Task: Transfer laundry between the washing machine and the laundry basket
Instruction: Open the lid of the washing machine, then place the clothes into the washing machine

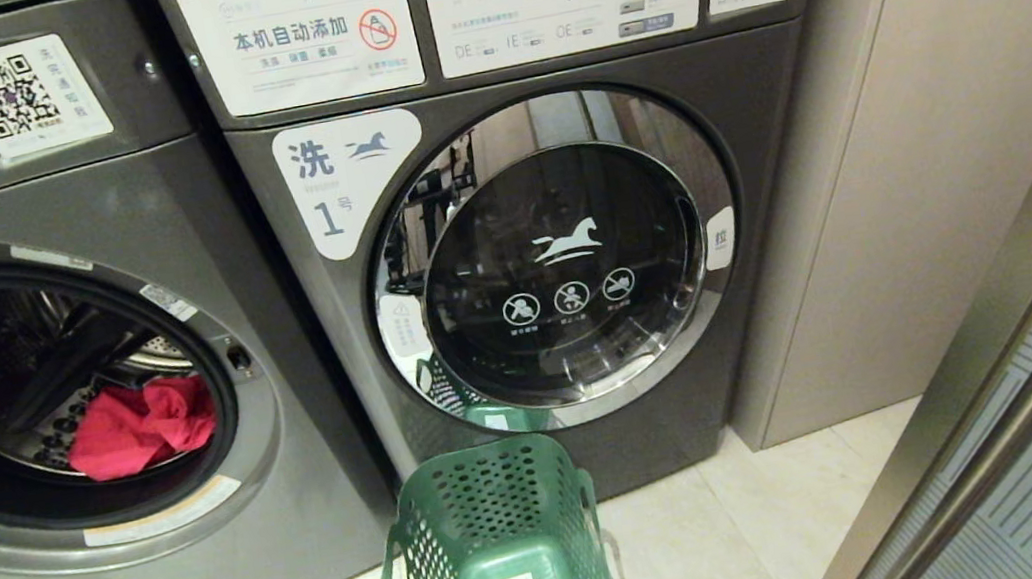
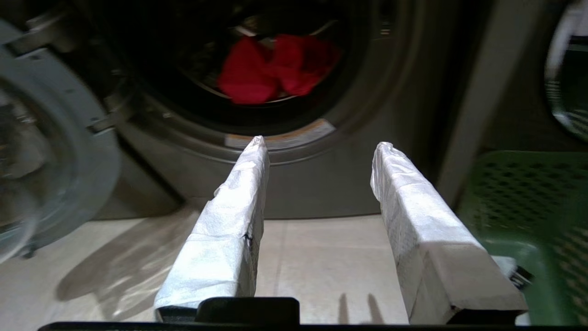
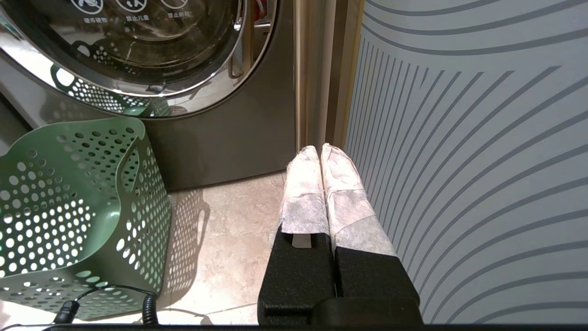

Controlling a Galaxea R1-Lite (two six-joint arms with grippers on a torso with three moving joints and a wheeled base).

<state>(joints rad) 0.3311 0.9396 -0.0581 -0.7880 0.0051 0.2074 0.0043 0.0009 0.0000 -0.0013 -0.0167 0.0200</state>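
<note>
The washing machine (image 1: 89,198) on the left stands with its door open. A red-pink piece of laundry (image 1: 142,428) lies in the drum near the opening's front. The green laundry basket (image 1: 466,509) stands on the floor before the machines, with only a small tag showing inside. My left gripper (image 2: 321,145) hangs low over the floor, open and empty. It points at the washing machine (image 2: 321,188) below the red laundry (image 2: 275,69), with the basket (image 2: 528,197) beside it. My right gripper (image 3: 320,149) is shut on nothing, parked low beside a striped panel.
The like machine labelled 1 (image 1: 561,253) stands shut behind the basket (image 3: 69,207), its display reading PUSH. The open round door (image 2: 41,161) swings out beside my left gripper. A striped glass panel (image 3: 459,161) and beige wall (image 1: 907,123) bound the right. A black cable (image 3: 147,308) lies near the basket.
</note>
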